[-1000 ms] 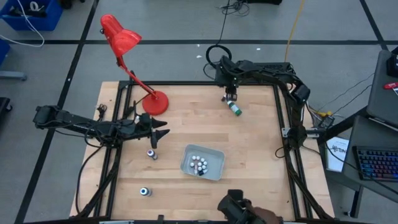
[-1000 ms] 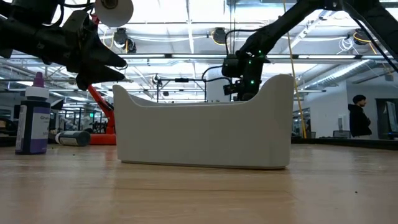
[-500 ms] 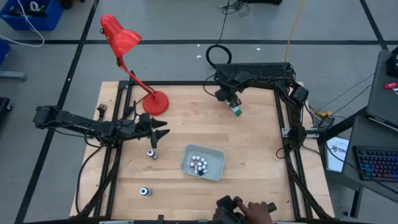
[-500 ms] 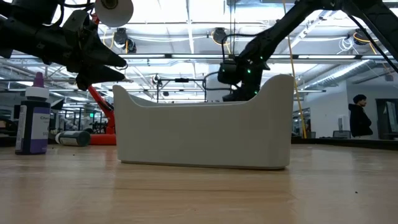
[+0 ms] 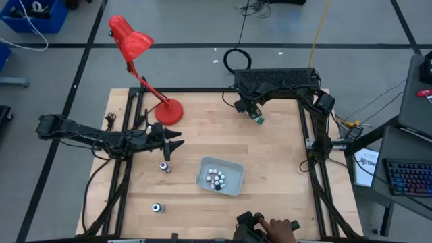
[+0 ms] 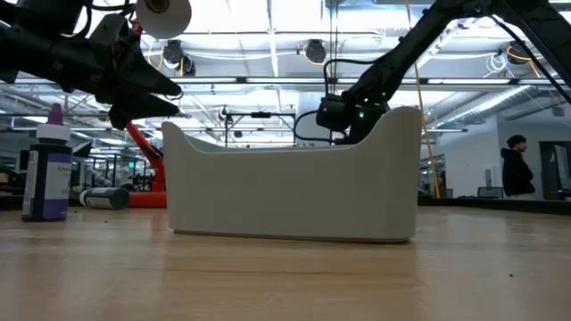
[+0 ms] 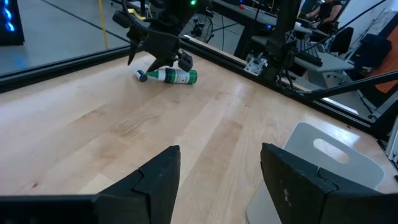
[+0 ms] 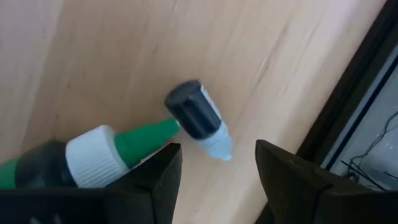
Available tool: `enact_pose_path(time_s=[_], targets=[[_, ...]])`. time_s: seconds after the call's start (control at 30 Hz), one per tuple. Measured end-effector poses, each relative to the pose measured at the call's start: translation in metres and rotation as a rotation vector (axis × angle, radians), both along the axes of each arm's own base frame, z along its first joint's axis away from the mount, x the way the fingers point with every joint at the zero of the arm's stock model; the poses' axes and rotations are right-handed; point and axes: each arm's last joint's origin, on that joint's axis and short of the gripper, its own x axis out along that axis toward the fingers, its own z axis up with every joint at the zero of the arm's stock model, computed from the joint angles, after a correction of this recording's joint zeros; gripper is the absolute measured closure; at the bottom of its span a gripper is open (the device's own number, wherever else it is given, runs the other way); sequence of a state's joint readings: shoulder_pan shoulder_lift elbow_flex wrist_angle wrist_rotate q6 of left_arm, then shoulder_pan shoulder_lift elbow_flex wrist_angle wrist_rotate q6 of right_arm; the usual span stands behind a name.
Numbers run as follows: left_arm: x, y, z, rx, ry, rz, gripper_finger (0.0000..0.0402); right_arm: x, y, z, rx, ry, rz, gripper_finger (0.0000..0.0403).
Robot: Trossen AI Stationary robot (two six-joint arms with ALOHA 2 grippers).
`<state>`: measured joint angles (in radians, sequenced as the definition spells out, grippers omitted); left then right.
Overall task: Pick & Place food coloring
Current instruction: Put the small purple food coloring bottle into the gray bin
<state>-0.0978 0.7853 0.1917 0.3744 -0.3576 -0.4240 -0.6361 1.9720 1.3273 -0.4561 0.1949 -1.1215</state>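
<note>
A green food coloring bottle [image 5: 256,118] lies on its side near the table's far edge, with its white collar and green nozzle [image 8: 146,135] in the right wrist view. A small dark-capped vial [image 8: 196,118] lies at the nozzle tip. My right gripper [image 5: 246,106] is open and low over the vial. The pale tray [image 5: 219,177] holds several white-topped vials. My left gripper [image 5: 174,145] hovers open at the table's left, above a bottle lying on its side. Another bottle [image 5: 157,208] stands near the near edge. My right gripper comes from above, slanting in from the far edge, with its open fingers [image 7: 166,57] on either side of the small dark-capped vial. The bottle lies flat on the table. Whether a finger touches it, I cannot tell.
A red desk lamp stands with its base [image 5: 169,111] on the far left of the table. The black frame rail [image 5: 270,91] runs just behind the right gripper. In the low view the tray wall [image 6: 294,187] hides the green bottle. A person's hand [image 5: 277,226] shows at the near edge.
My right gripper has come down toward the green bottle near the far edge, the arm folding lower along the far rail. The bottle has stayed lying where it was.
</note>
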Motion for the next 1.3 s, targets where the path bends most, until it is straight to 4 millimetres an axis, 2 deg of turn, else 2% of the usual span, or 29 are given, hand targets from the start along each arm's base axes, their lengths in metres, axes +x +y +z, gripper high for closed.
enact_pose_path(time_s=[0.2,0.7,1.3], targets=[[0.0,0.0,0.0,0.0,0.0,0.0,0.0178,0.0024,-0.0004,0.0007,0.017,-0.044,0.007,0.0211],[0.0,0.0,0.0001,0.0,0.0,0.0,0.0178,0.0013,-0.0015,-0.0054,0.043,-0.031,-0.006,0.0217],[0.0,0.0,0.0002,0.0,-0.001,0.0,0.0178,0.0008,-0.0001,-0.0068,0.08,-0.051,-0.059,0.0351]])
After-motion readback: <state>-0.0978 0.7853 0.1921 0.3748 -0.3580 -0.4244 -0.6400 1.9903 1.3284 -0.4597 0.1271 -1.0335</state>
